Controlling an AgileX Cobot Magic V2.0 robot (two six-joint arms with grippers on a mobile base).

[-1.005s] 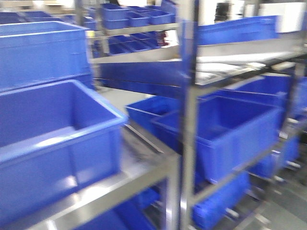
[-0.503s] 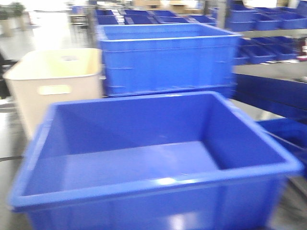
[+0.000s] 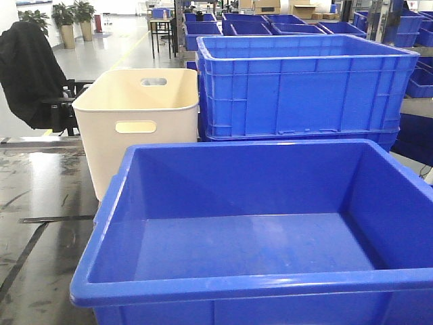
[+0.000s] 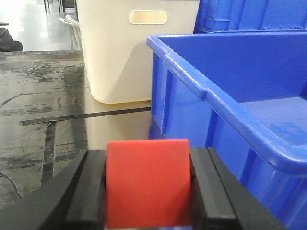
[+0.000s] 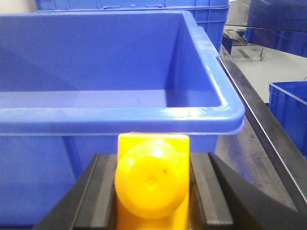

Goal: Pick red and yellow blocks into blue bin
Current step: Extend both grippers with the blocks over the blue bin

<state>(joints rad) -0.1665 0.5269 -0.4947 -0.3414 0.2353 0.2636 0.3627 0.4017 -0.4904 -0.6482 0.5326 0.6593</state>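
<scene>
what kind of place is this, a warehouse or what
Likely a warehouse or factory floor. Rows of blue crates fill the background, a long polished aisle runs off at back left, and the blue bin sits by a ribbed crate and cream tub.

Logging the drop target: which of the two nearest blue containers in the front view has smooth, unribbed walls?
The nearer blue bin, with smooth sloping walls and a rolled rim. The blue crate behind it is taller, with ribbed sides.
</scene>
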